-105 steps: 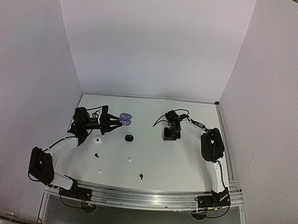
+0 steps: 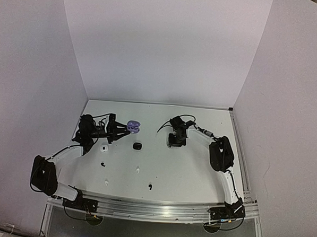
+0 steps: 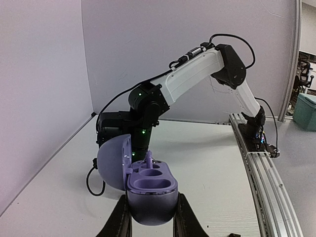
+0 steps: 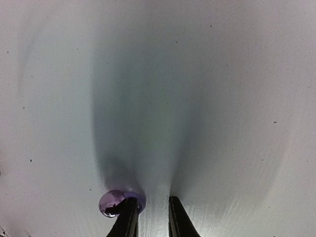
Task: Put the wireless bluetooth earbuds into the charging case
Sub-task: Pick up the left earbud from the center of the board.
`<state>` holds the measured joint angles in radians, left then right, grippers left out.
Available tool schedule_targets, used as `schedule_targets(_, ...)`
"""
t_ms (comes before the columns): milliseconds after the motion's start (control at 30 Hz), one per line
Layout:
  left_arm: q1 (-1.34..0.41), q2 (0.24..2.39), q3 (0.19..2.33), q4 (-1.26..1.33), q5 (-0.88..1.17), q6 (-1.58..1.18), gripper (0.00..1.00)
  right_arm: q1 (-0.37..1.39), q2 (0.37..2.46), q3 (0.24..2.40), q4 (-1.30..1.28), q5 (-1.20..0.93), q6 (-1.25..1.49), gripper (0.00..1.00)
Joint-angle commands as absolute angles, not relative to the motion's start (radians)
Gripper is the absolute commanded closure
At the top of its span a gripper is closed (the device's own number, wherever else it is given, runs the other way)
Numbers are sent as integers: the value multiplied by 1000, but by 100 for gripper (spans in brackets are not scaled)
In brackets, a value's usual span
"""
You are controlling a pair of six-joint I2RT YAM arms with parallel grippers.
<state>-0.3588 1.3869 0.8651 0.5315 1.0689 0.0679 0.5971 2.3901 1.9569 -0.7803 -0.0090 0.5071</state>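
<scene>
- Left gripper (image 3: pixel 152 213) clamps the open purple charging case (image 3: pixel 150 185); its near wells look empty.
- Right gripper (image 4: pixel 150 207), fingers narrowly apart and empty, sits just beside a purple earbud (image 4: pixel 114 202) on the table (image 4: pixel 207 98), not yet picked up.

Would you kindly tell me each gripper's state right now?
Left gripper: shut on the open purple plastic charging case.
Right gripper: narrowly open, empty; a small glossy purple earbud lies beside it.

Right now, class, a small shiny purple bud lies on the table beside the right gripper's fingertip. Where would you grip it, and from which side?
Pinch the bud across its rounded body, coming straight down from above: it lies low on the table, so only its sides offer purchase. It sits outside the narrow gap of the right gripper, so a sideways shift first seems needed.
</scene>
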Motion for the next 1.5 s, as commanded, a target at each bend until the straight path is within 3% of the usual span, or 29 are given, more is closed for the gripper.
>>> schedule_targets(0, -353, 1356, 865, 544, 1053, 94, 100, 639, 2477, 2052, -863, 90, 536, 82)
schedule_targets(100, -353, 1357, 868, 542, 1050, 100, 100, 670, 2550, 2129, -993, 171, 521, 82)
schedule_targets(333, -353, 1355, 864, 534, 1054, 112, 100, 706, 2582, 2063, -1022, 198, 529, 82)
schedule_targets(567, -353, 1351, 868, 529, 1048, 125, 100, 706, 2640, 2040, -1013, 137, 510, 99)
schedule_targets(733, -353, 1347, 868, 523, 1046, 131, 100, 706, 2636, 2046, -1005, 137, 507, 100)
schedule_targets(1467, -354, 1342, 857, 495, 961, 105, 100, 772, 2122, 2076, -804, 631, 310, 100)
